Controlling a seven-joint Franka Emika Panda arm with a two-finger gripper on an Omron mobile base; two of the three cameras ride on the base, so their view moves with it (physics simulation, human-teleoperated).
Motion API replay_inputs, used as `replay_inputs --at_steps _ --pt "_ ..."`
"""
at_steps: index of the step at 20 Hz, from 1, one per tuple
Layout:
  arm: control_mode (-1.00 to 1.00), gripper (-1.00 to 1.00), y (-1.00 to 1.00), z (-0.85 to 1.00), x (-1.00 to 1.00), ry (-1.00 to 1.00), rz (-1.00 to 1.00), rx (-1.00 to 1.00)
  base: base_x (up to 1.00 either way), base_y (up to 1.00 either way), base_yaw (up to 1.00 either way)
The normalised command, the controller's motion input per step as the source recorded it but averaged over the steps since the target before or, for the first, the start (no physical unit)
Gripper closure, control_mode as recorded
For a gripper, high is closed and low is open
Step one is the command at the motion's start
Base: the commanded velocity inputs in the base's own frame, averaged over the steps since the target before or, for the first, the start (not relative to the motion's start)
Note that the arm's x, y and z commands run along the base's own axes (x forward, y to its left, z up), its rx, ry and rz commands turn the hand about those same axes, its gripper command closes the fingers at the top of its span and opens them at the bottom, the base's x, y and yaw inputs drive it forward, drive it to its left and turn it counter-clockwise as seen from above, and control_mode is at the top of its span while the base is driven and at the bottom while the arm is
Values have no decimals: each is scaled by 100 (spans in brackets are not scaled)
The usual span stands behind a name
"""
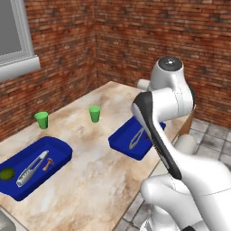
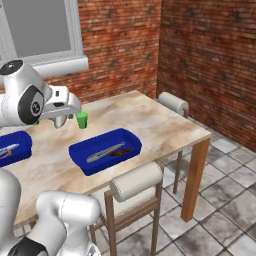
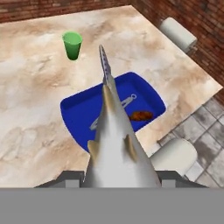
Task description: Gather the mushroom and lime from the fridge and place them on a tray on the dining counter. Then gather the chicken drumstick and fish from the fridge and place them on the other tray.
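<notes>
Silvery grey fills the bottom centre of the hand view: the fish [image 3: 114, 144] runs up from between the finger tips, tail toward the top of the frame, so the hand [image 3: 118, 179] is pinching the fish by its head end — though the pads themselves are hidden under its body. By my reading this is the last carry of the task, with the fish brought over the other tray [image 3: 151, 97], which lies directly beyond it in the middle of the frame.

That tray already holds the chicken drumstick [image 3: 141, 116] at its right side and a pair of metal tongs [image 3: 124, 103] lying slantwise. The next move calls for lowering the fish into the bare blue floor left of the drumstick and then spreading the fingers; the tongs are the likeliest thing to land on, and the fish looks long against the tray, so it may need laying along the tray's length.

Farther off on the marbled surface [image 1: 97, 155], the first tray [image 1: 61, 149] sits at lower left of the left base view with the lime [image 1: 6, 173], the mushroom [image 1: 47, 164] and its own tongs [image 1: 31, 169] inside — that half looks finished. Two green cups [image 1: 94, 113] stand beyond the trays, well apart from the drop. Padded chair backs [image 2: 137, 181] stand at the near edge and the far right end, below the arm's path.
</notes>
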Motion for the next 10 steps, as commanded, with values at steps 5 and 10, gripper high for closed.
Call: replay_inputs --at_steps 5,10 --pt "-100 100 0 -56 61 1 0 3 0 0 0" --pt "-100 100 0 -49 71 0 0 7 0 0 0"
